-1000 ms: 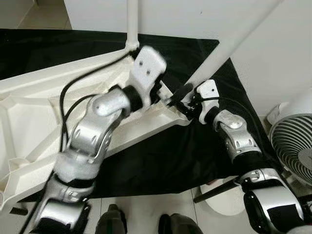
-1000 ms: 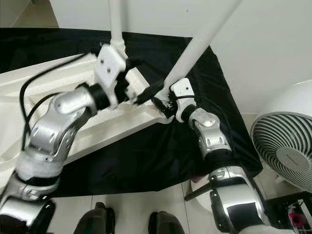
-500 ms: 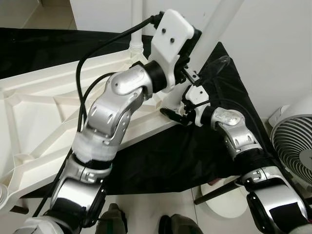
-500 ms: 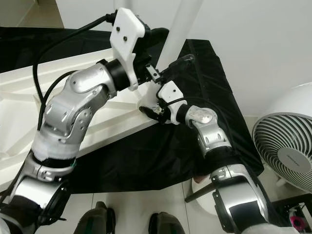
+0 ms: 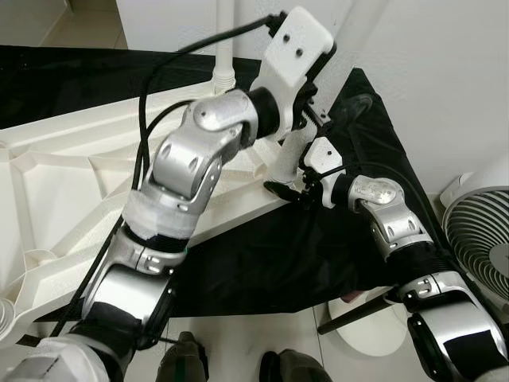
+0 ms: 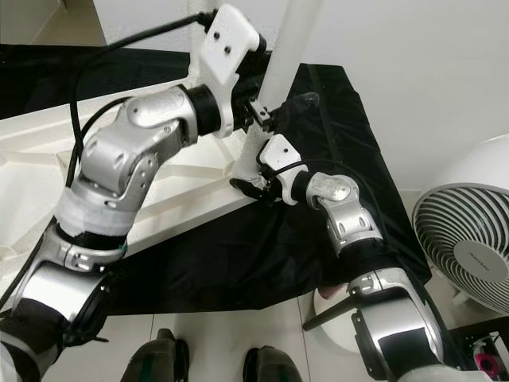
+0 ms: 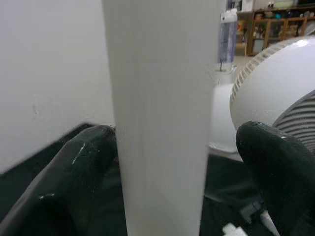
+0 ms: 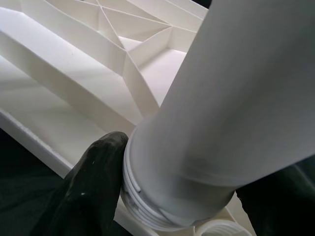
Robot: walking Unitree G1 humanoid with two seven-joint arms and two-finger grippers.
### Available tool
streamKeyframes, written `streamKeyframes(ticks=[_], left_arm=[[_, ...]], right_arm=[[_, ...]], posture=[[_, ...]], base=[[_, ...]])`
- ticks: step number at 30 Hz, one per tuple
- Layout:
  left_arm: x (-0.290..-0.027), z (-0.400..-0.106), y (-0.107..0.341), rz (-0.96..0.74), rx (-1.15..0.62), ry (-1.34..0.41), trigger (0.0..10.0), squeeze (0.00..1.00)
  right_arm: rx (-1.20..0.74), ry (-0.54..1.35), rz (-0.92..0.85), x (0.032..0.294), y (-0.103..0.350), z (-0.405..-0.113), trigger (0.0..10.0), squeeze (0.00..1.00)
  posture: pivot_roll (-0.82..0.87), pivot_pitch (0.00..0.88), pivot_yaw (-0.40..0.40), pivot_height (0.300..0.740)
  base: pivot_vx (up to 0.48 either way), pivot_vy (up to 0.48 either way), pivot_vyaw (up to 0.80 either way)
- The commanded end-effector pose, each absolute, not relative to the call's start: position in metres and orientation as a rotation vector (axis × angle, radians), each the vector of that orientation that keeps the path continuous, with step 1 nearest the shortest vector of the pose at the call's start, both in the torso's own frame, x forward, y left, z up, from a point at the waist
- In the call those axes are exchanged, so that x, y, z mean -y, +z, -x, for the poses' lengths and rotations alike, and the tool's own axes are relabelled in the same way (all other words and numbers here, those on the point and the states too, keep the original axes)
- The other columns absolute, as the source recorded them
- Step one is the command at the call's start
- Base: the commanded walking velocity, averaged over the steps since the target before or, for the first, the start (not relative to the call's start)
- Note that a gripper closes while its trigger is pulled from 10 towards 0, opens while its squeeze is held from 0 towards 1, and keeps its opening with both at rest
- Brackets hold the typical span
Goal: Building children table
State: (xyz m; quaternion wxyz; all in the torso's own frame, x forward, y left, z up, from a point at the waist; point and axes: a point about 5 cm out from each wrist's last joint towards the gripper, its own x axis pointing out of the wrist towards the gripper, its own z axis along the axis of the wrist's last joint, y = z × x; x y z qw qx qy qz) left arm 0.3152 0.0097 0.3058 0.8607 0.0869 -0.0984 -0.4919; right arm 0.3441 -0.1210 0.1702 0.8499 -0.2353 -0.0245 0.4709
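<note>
Because the threaded end of the table leg (image 8: 197, 162) is not yet in its socket at the near corner of the upturned tabletop (image 5: 71, 199), with several thread ridges exposed in the right wrist view, the main risk is cross-threading. If the leg leans while it is turned, the threads may bind or jump. A second risk is that the tabletop slides on the black cloth (image 5: 262, 263), since nothing visibly braces it against the turning force.

Nearest the robot, the right arm reaches forward with elbow bent. The right gripper (image 5: 290, 193) is low at the base of the leg, just above the socket. One black finger (image 8: 93, 182) presses against the threaded collar; the jaws are closed around the leg's foot.

Farther out and higher, the left arm is raised and bent across the tabletop. The left gripper (image 6: 258, 111) meets the leg part-way up. In the left wrist view its fingers (image 7: 74, 167) straddle the shaft, one touching and the other standing off, so the jaws are wide and guide rather than clamp.

Beyond, a second leg (image 5: 223, 40) stands upright in the far corner. A white fan (image 6: 469, 247) stands on the floor to the right.
</note>
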Motion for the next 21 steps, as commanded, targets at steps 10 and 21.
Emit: streamKeyframes(ticks=[10, 21], left_arm=[[-0.008, -0.3235, 0.311, -0.114, 0.139, -0.993, 0.0, 0.0], [-0.0081, -0.3245, 0.3139, -0.094, 0.105, -0.985, 10.0, 0.0]], right_arm=[[0.03, 0.999, 0.517, 0.1259, 0.1668, -0.3417, 10.0, 0.0], [0.021, 1.01, 0.406, 0.1242, 0.1647, -0.3378, 10.0, 1.0]], posture=[[0.03, 0.048, -0.015, 0.74], [0.03, 0.025, -0.015, 0.74]], base=[[0.0, 0.0, 0.0], [0.0, 0.0, 0.0]])
